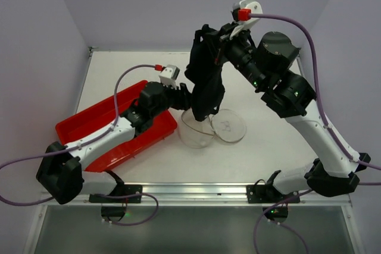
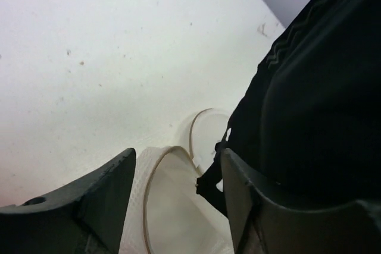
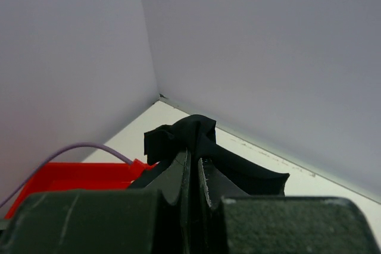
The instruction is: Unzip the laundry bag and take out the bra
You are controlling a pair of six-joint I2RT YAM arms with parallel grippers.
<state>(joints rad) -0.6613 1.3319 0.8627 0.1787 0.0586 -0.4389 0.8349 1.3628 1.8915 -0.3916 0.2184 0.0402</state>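
The black bra hangs in a long fold from my right gripper, which is shut on its top and held high above the table. Seen from the right wrist, the fabric bunches over the closed fingertips of the right gripper. The white mesh laundry bag lies unzipped, its round lid flapped open to the right. My left gripper is open near the bag's left side. Seen from the left wrist, the bag fills the gap of the left gripper. The bra's lower end dangles over the bag's mouth.
A red plastic tray lies at the left under my left arm, and its corner shows in the right wrist view. Lilac walls close the table at the back and on both sides.
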